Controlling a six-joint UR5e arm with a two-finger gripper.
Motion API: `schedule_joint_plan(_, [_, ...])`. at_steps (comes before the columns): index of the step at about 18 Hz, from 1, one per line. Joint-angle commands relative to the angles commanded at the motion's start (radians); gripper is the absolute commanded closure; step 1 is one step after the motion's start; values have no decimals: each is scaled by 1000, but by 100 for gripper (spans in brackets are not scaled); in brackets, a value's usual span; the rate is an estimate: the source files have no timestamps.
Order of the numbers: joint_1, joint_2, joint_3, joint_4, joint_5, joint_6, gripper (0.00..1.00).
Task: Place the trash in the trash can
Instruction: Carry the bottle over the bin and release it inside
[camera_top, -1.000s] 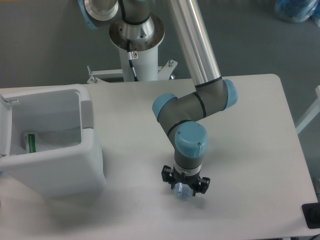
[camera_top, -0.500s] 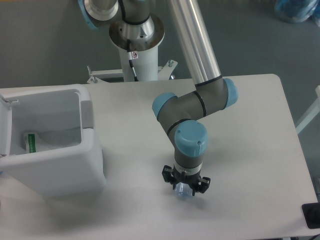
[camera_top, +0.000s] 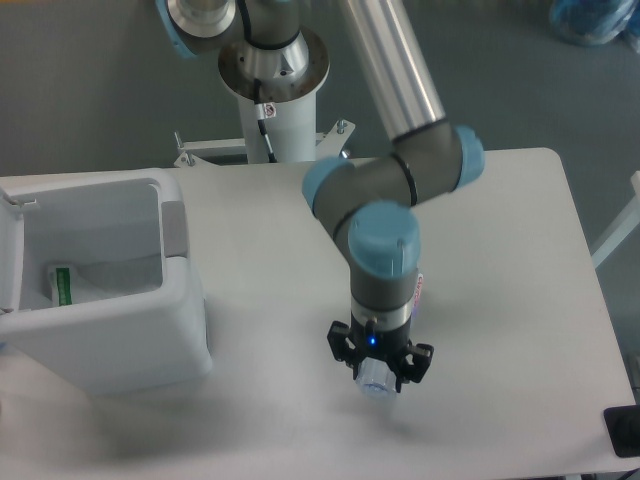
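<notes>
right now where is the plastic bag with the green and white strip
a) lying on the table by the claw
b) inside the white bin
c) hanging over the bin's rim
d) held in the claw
b: the plastic bag lies down inside the white bin, far from the claw, which is over the table.

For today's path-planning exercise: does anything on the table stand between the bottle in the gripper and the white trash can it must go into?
Nothing visible does. The gripper holds the bottle above the table, and the stretch of tabletop between it and the trash can on the left shows no object. The can's top is open, with the plastic bag already inside.
</notes>
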Motion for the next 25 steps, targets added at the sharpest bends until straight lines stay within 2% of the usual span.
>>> schedule_joint_plan(2, [3,26,21,0,-88,-5,36])
schedule_joint_plan(5, [6,74,55,37,-253,-34,36])
schedule_joint_plan(9, [-1,140,72,81,-450,-94,36])
schedule_joint_plan(10, [-4,178,65,83,-509,-119,36])
schedule_joint_plan(12, [-11,238,49,83,-551,-126,36])
schedule_joint_plan(16, [-60,284,38,83,-610,-169,36])
schedule_joint_plan(23, [-196,303,34,86,-610,-198,36])
schedule_joint_plan(25, [-213,301,23,86,-610,-236,36])
